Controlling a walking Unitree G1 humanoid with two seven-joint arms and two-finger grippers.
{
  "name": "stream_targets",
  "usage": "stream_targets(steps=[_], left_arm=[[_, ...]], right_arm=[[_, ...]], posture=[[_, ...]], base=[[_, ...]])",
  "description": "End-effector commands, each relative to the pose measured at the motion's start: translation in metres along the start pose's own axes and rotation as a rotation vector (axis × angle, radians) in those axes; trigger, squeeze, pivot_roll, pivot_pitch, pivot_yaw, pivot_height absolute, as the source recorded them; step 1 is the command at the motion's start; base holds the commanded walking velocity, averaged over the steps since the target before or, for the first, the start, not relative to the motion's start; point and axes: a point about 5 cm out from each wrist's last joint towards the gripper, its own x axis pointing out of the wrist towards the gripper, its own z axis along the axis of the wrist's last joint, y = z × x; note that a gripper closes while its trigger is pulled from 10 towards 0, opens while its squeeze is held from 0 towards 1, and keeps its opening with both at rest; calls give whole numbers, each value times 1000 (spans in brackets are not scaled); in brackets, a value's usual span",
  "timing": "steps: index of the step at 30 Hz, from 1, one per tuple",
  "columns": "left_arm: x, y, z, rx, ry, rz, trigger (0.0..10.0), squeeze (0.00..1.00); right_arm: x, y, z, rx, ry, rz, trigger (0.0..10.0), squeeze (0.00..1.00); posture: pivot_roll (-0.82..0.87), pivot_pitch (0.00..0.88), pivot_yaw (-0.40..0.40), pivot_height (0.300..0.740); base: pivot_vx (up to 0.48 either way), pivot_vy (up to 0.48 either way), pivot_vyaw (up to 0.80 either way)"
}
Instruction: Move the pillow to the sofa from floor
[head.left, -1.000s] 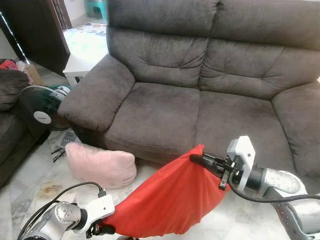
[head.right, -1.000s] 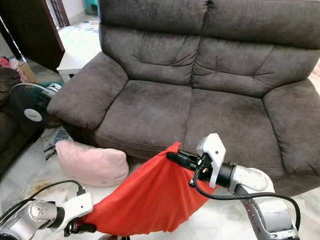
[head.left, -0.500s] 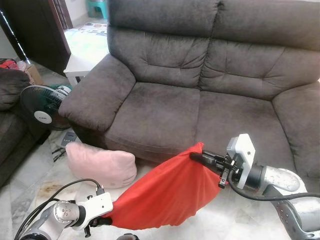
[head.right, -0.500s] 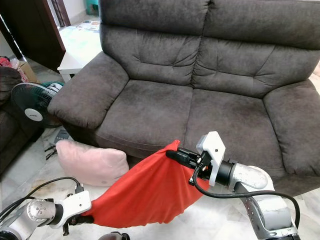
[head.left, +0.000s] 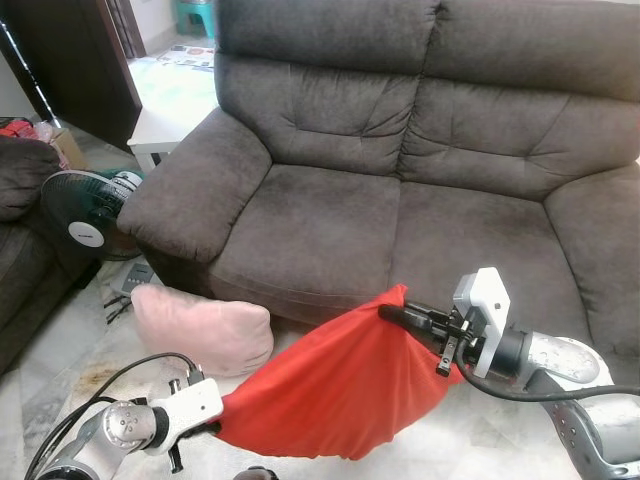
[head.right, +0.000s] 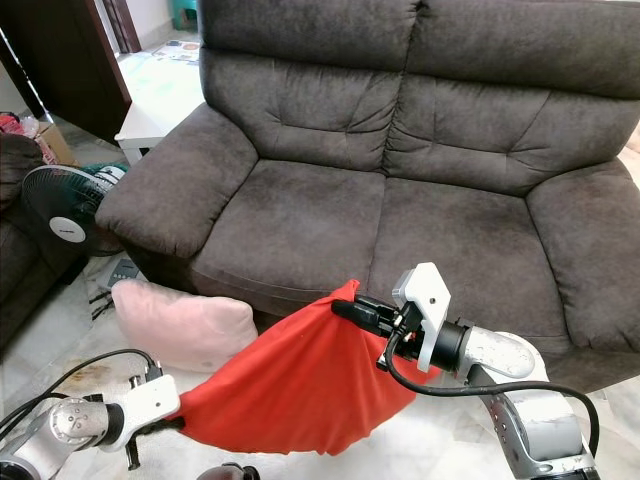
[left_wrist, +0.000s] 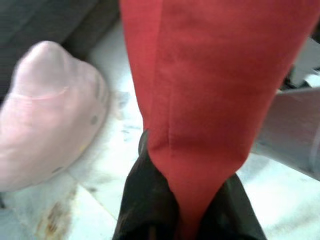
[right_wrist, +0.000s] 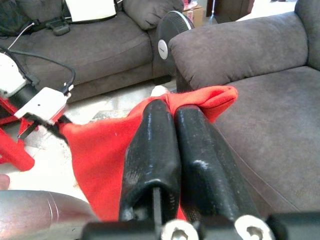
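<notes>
Principal risk: the flat red cloth is carried by two opposite corners only, slung like a hammock between the arms in front of the dark grey-brown upholstered two-seat sofa (head.left: 400, 200). Each hold is a thin pinch of cloth, so a jerk or an uneven lift could, in my judgement, pull one corner free and drop the cloth back onto the pale tiled floor (head.left: 70, 350). A second concern is its sagging belly, which hangs below the seat edge and may catch on the sofa front if the arms advance without rising first. The right gripper (head.left: 395, 316) is close to the seat front, its fingers (right_wrist: 150, 150) pressed nearly together with the upper corner of the cloth clamped at their tips. The left gripper (left_wrist: 192, 210) sits low near the floor, its fingers (left_wrist: 150, 200) narrowly parted and closed on the lower corner. A soft pale pink cushion (head.left: 200, 328) lies on the floor against the sofa base, just beside the left arm, untouched.
</notes>
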Motion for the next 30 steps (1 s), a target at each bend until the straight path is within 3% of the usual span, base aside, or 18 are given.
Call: stream_targets(steps=[1,9,13,14,16,17,18,19,20,24,26,28,30], left_arm=[[-4,8,5,-11,-31,49,0,0],[-9,18,18,-82,-137,149,0,0],[-20,44,38,-167,-259,364,0,0],[-20,44,38,-167,-259,364,0,0],[-32,68,55,-226,-340,608,0,0],[-32,68,55,-226,-340,608,0,0],[-40,77,68,-239,-401,719,157,0],[-43,80,72,-248,-422,754,157,0],[-48,85,85,-242,-476,824,10000,0],[-54,88,104,-259,-559,895,10000,0],[-57,85,131,-251,-659,952,10000,0],[-57,79,148,-254,-716,980,10000,0],[-57,76,153,-257,-734,1008,10000,0]], right_arm=[[0,1,25,-83,-104,14,10000,0],[2,2,19,-62,-99,12,10000,0],[1,-3,14,-60,-108,-74,10000,0],[1,-3,14,-60,-108,-74,10000,0],[3,-19,4,-50,-105,-295,10000,0],[3,-19,4,-50,-105,-295,10000,0],[2,-25,-6,-60,-67,-403,10000,0],[2,-27,-10,-62,-55,-440,10000,0],[3,-27,-13,-57,-69,-514,10000,0],[7,-24,-15,-25,-77,-602,10000,0],[10,-16,-15,-56,-85,-700,10000,0],[7,-15,-14,-26,-126,-809,10000,0],[8,-12,-13,-10,-150,-831,10000,0]], posture=[[79,38,-22,740],[87,40,-23,740],[86,42,-21,740],[86,42,-21,740],[87,42,-21,740],[87,42,-21,740],[91,44,-22,740],[91,44,-22,740],[92,43,-23,740],[95,45,-25,740],[94,45,-24,740],[91,47,-21,740],[89,46,-21,740]], base=[[0,0,0],[0,0,0],[0,0,0],[0,0,0],[0,0,0],[0,0,0],[0,0,0],[0,0,0],[0,0,0],[0,0,0],[0,0,0],[0,0,0],[0,0,0]])
